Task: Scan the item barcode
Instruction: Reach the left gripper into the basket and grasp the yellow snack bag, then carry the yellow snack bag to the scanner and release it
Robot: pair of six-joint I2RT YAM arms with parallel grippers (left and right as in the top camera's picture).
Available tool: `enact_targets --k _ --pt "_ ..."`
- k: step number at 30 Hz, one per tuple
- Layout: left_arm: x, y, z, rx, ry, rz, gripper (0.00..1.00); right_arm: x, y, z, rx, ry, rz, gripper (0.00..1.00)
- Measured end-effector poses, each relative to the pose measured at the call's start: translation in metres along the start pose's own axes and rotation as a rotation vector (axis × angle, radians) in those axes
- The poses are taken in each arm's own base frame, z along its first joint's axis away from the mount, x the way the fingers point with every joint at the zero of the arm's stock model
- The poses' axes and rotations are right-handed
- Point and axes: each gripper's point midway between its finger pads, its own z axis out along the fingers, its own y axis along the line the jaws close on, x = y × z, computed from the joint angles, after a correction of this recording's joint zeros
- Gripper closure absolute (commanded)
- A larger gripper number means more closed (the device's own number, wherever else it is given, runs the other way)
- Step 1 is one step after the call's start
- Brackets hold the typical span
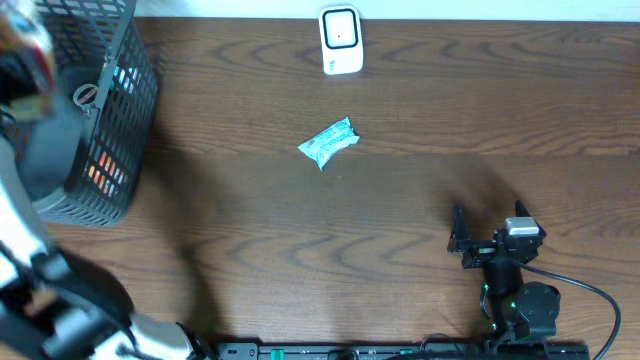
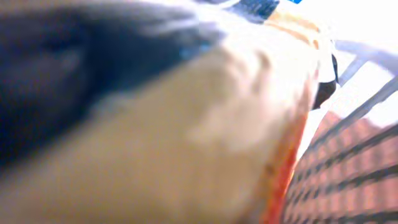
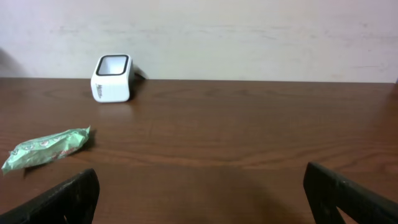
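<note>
The dark brown wooden desk [image 1: 400,200] carries everything here, and the white box-shaped barcode scanner [image 1: 340,40] at its far edge serves as the reference point.

Well to the left of the scanner, at the desk's far left corner, stands a black wire-mesh basket [image 1: 125,120] with orange and other coloured packs showing through its wall.

The left gripper [image 1: 25,60] is over that basket, far left of the scanner, and appears only as a blur from overhead. It is closed. The left wrist view is filled by a blurred beige-and-orange packet [image 2: 205,124] right against the lens, with the basket mesh behind it. Its fingers cannot be made out, but they pinch that packet.

The right gripper [image 3: 199,180] sits low over the desk, well to the near right of the scanner. Its fingers are spread wide apart with nothing between them, and it faces the scanner's side of the desk.

A small crinkled green-and-white wrapped packet [image 1: 328,143] lies flat on the desk just nearer than the scanner, clear of it and of both grippers.
</note>
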Motion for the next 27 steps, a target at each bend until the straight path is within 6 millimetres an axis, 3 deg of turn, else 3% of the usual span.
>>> enact_targets --k 2,6,11,14,17,19,23,24,27 --pt "-0.047 -0.011 -0.041 -0.002 -0.151 -0.022 0.93 0.000 0.000 0.000 0.000 0.000 0.000 0.01" --pt "-0.107 -0.031 -0.114 0.022 -0.369 -0.101 0.93 0.000 0.000 0.000 0.000 0.000 0.000 0.01" --pt "-0.135 -0.057 -0.170 0.134 -0.479 -0.392 0.93 0.000 0.000 0.000 0.000 0.000 0.000 0.01" --pt "-0.140 -0.094 -0.184 0.277 -0.466 -0.487 0.93 0.000 0.000 0.000 0.000 0.000 0.000 0.01" --pt "-0.127 -0.151 -0.184 0.439 -0.348 -0.529 0.93 0.000 0.000 0.000 0.000 0.000 0.000 0.01" --pt "-0.105 -0.189 -0.179 0.520 -0.213 -0.556 0.93 0.000 0.000 0.000 0.000 0.000 0.000 0.01" --pt "-0.036 -0.270 -0.163 0.594 0.136 -0.580 0.93 0.000 0.000 0.000 0.002 0.000 0.000 0.01" --pt "-0.030 -0.273 -0.161 0.586 0.161 -0.583 0.93 0.000 0.000 0.000 0.001 0.001 0.000 0.01" --pt "0.015 -0.311 -0.142 0.535 0.332 -0.543 0.93 0.000 0.000 0.000 0.002 0.000 0.000 0.01"
